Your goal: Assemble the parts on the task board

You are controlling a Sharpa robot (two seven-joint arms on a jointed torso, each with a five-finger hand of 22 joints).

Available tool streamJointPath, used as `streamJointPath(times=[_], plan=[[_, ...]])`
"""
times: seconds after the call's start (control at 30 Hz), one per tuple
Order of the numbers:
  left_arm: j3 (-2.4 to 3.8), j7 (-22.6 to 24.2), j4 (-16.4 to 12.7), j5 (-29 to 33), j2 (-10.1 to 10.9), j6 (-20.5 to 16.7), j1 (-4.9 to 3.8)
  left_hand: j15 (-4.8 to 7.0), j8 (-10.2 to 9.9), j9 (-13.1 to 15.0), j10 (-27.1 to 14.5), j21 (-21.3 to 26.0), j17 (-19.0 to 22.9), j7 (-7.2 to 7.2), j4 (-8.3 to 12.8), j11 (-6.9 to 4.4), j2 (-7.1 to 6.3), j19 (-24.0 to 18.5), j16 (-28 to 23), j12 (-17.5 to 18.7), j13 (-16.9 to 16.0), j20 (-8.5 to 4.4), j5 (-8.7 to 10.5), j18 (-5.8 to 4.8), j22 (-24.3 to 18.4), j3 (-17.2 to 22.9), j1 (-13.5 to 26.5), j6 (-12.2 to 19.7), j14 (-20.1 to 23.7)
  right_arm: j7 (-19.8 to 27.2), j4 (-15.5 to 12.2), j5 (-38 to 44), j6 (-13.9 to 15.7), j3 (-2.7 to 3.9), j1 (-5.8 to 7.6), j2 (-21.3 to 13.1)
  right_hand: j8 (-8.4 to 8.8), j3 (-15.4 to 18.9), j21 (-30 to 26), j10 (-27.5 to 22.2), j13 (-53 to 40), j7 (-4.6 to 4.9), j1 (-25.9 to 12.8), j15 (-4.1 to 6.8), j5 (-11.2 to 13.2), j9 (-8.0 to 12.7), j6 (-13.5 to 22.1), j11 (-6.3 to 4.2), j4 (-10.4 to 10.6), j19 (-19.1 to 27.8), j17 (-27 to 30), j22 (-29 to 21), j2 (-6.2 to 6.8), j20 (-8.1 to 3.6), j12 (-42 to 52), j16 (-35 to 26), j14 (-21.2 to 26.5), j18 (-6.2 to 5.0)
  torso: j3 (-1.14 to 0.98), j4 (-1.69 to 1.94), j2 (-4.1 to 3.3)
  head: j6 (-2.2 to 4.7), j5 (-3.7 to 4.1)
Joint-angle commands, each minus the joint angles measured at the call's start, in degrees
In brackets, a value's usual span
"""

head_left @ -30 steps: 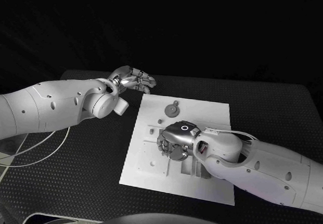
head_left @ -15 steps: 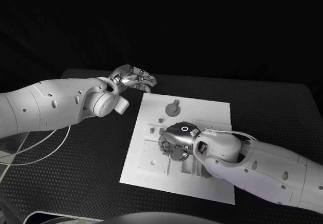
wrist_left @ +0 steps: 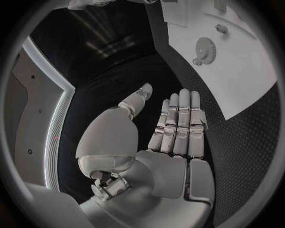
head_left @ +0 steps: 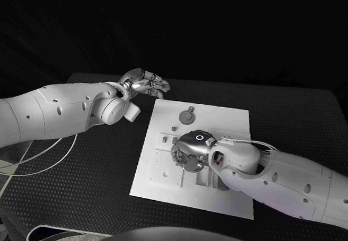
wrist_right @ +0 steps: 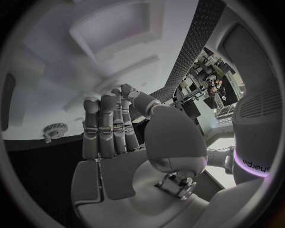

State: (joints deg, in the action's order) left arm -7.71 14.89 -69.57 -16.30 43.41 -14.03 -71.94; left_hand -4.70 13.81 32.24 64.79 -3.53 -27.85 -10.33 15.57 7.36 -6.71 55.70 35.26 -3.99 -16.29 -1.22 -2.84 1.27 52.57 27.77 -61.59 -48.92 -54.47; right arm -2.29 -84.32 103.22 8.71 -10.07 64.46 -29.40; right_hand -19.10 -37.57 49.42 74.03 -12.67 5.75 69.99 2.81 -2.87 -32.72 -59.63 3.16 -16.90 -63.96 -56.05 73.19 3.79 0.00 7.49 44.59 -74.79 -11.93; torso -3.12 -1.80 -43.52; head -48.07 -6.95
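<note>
**Right hand over board centre; left hand idle off its corner**

Right hand (head_left: 189,150) sits low over the middle of the board (head_left: 223,121); whether it holds anything cannot be told. Left hand (head_left: 145,83), upper left of centre, hovers off the board's far-left corner, fingers straight, together, holding nothing. A gear (head_left: 188,117) lies on the board's upper part, apart from both hands.

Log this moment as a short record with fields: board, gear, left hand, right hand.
board: white task board flat in the middle of the black table
gear: round gear lying near the board's far edge, apart from both hands
left hand: left hand off the board past its far left corner, fingers straight, holding nothing
right hand: right hand over the board's middle, fingers down at the fixtures; whether it holds a part cannot be told
</note>
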Motion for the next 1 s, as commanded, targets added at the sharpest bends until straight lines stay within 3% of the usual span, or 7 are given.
streamJointPath(times=[0.03,0.2,0.43,0.73,0.87,1.0], plan=[[0.04,0.57,-0.07,-0.23,-0.12,0.7,-0.12,0.07,0.14,-0.09,-0.13,-0.34,-0.07,-0.25,-0.07,0.46,0.09,0.19,-0.25,0.08,0.09,0.24,-0.15,0.1,-0.09,-0.27,0.38,0.04,-0.5,0.09,0.05,0.7,-1.11,-0.2,-0.11,0.08,-0.19,-0.21,0.15,0.08,-0.07,0.18,-0.1,0.35,-0.22,-0.08,-0.28,0.06,0.03,0.09,0.08,0.09,-0.57,-0.5,-0.26,0.22,-0.24,-3.07,0.04,-0.04,0.0,-0.07,-0.04],[0.04,0.53,-0.08,-0.23,-0.12,0.73,-0.12,0.07,0.15,-0.1,-0.13,-0.34,-0.11,-0.25,-0.07,0.46,0.1,0.19,-0.28,0.08,0.11,0.24,-0.15,0.11,-0.12,-0.26,0.37,0.04,-0.51,0.37,-0.03,0.22,-1.84,-0.74,-0.11,0.23,-0.19,-0.21,0.14,0.08,-0.07,0.18,-0.12,0.35,-0.22,-0.11,-0.27,0.06,0.03,0.09,0.09,0.1,-0.58,-0.5,-0.28,0.23,-0.23,-3.07,0.08,0.02,0.0,-0.24,-0.07],[0.04,0.52,-0.08,-0.23,-0.11,0.79,-0.13,0.07,0.15,-0.1,-0.14,-0.34,-0.14,-0.25,-0.06,0.46,0.09,0.19,-0.31,0.08,0.12,0.24,-0.15,0.1,-0.14,-0.27,0.36,0.05,-0.51,0.37,0.36,0.08,-2.66,-2.36,-0.22,0.85,-0.17,-0.22,0.12,0.05,-0.08,0.2,-0.17,0.33,-0.22,-0.15,-0.23,0.08,0.03,0.1,0.11,0.1,-0.62,-0.5,-0.32,0.24,-0.19,-3.07,0.07,0.0,0.01,-0.39,-0.1],[0.04,0.4,-0.09,-0.23,-0.03,0.86,-0.14,0.06,0.15,-0.11,-0.15,-0.33,-0.2,-0.26,-0.06,0.46,0.08,0.18,-0.37,0.08,0.15,0.24,-0.15,0.1,-0.18,-0.28,0.37,0.07,-0.51,-0.4,0.81,0.17,-2.54,-2.47,-0.26,0.89,-0.12,-0.2,0.09,-0.02,-0.08,0.24,-0.29,0.31,-0.22,-0.2,-0.13,0.11,0.04,0.13,0.15,0.11,-0.63,-0.49,-0.4,0.26,-0.14,-3.07,0.05,-0.01,0.02,-0.46,-0.1],[0.04,0.35,-0.13,-0.23,-0.01,0.92,-0.15,0.06,0.15,-0.12,-0.15,-0.33,-0.22,-0.26,-0.07,0.47,0.08,0.18,-0.39,0.08,0.16,0.25,-0.15,0.09,-0.19,-0.29,0.38,0.07,-0.51,0.29,1.07,-1.21,-0.65,-2.47,-0.25,0.73,0.45,-0.22,-0.13,-0.84,0.04,0.71,-0.91,-0.01,-0.21,-0.22,0.94,0.44,0.07,0.36,0.3,0.1,-0.93,-0.37,-1.01,0.26,0.21,-3.07,0.05,-0.06,0.01,-0.48,-0.09],[0.04,0.53,-0.07,-0.23,-0.03,0.65,-0.15,0.06,0.15,-0.12,-0.15,-0.33,-0.24,-0.26,-0.06,0.47,0.1,0.18,-0.41,0.08,0.17,0.24,-0.15,0.1,-0.21,-0.28,0.36,0.07,-0.51,0.55,1.25,-1.94,0.99,-2.47,-0.23,0.62,2.06,0.48,-0.31,-2.21,0.25,1.86,-1.99,-0.59,-0.23,0.25,3.79,1.05,0.15,0.67,0.47,0.17,0.65,-0.16,-1.9,0.23,0.81,-3.07,-0.03,-0.1,0.03,-0.5,-0.13]])
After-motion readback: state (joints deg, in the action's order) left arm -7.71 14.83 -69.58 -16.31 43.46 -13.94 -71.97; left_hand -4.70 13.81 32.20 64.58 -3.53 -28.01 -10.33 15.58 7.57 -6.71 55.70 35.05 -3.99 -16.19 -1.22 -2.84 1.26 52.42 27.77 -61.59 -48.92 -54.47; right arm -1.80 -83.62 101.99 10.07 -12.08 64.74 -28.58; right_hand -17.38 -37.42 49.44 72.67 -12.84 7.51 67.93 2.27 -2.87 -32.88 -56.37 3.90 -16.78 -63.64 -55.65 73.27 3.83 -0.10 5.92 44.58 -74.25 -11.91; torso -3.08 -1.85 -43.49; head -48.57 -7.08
